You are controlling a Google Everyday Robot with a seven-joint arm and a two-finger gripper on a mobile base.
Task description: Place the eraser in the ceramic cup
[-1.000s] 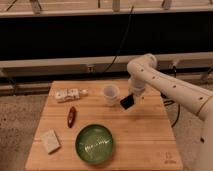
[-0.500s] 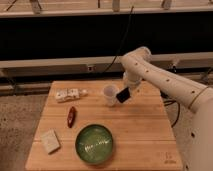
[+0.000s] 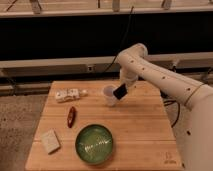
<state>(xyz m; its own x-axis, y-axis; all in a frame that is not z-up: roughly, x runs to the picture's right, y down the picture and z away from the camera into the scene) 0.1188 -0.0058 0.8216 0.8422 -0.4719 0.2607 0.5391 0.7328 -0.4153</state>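
Observation:
The white ceramic cup [image 3: 108, 95] stands on the wooden table [image 3: 145, 130], toward the back middle. My gripper [image 3: 121, 90] hangs from the white arm just right of the cup, several centimetres above rim height. It is shut on the black eraser [image 3: 119, 92], which is tilted and held close to the cup's right rim. The eraser is above the table and outside the cup.
A green bowl [image 3: 94, 143] sits at the front middle. A slim dark red object [image 3: 71, 116] lies left of centre. A pale beige block [image 3: 50, 141] lies at the front left. A pale wrapped object [image 3: 67, 95] lies at the back left.
The arm has swung left, carrying the eraser from right of the cup to just right of it, above rim height. The things on the table have not moved.

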